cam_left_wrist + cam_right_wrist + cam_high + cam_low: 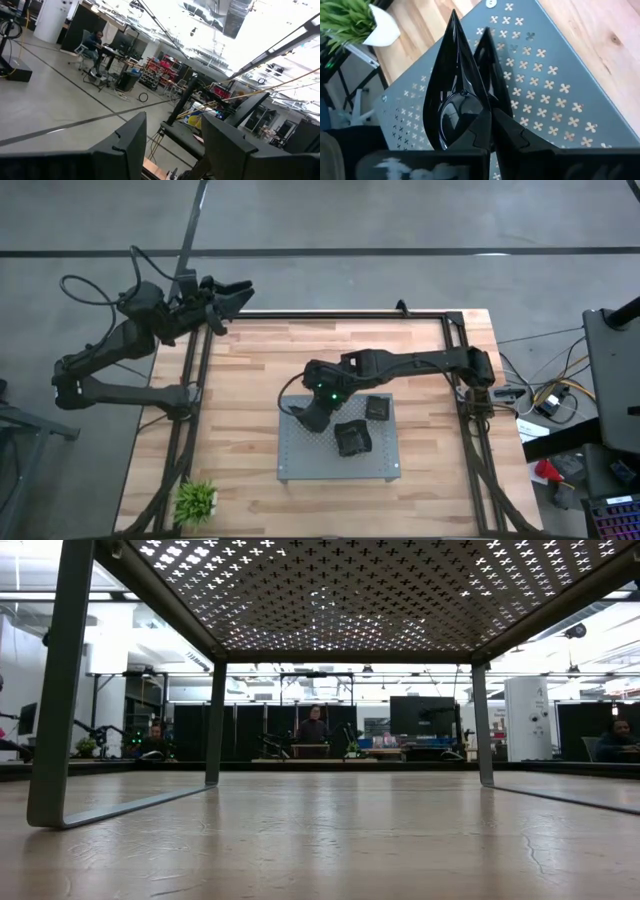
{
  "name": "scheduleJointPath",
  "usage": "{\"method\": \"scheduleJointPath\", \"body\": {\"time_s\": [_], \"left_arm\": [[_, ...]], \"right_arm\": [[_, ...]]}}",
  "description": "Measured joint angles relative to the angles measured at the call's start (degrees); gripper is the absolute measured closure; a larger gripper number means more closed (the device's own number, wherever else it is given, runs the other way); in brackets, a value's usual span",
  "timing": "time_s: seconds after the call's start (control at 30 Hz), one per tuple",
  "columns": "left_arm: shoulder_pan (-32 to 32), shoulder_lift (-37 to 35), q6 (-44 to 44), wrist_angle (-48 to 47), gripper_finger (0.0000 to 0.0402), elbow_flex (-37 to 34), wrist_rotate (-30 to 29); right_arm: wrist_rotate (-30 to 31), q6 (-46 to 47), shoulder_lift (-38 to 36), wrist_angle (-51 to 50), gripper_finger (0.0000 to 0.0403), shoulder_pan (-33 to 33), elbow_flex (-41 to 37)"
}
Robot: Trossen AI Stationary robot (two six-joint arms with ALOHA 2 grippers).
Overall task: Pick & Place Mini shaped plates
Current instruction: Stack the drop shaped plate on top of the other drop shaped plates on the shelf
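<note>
— Teardrop plate (455, 95) fills the right wrist view, pinched in the right pincer (487, 122), tip pointing away over the grey perforated board (545, 90).

— Left pincer (172, 145)?

— Spread, raised off the counter's (260, 360) far corner; right arm nearer.

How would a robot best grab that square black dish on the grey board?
Probably by one edge of the square dish, coming straight down: it lies flat on the board, so only its rim offers a pinch. The right gripper holds a teardrop dish; the left gripper waits off-table.
</note>
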Motion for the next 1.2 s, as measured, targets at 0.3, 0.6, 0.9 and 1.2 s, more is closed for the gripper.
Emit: {"method": "scheduleJointPath", "body": {"time_s": [0.3,0.6,0.9,1.2], "left_arm": [[0.0,0.0,-0.3,0.0,0.022,0.0,1.0],[0.0,-0.3,-0.7,-0.1,0.022,0.0,1.2],[0.0,-0.3,-0.8,-0.1,0.022,0.0,1.2],[0.0,-0.3,-0.8,-0.9,0.022,0.0,1.3]], "right_arm": [[1.6,1.6,0.0,-0.8,0.0394,0.2,-0.1],[2.1,3.8,0.0,-1.5,0.0394,1.1,-0.1],[6.5,5.4,0.0,-2.1,0.0394,1.6,-0.1],[5.8,5.7,0.0,-2.1,0.0376,2.1,-0.1]]}}
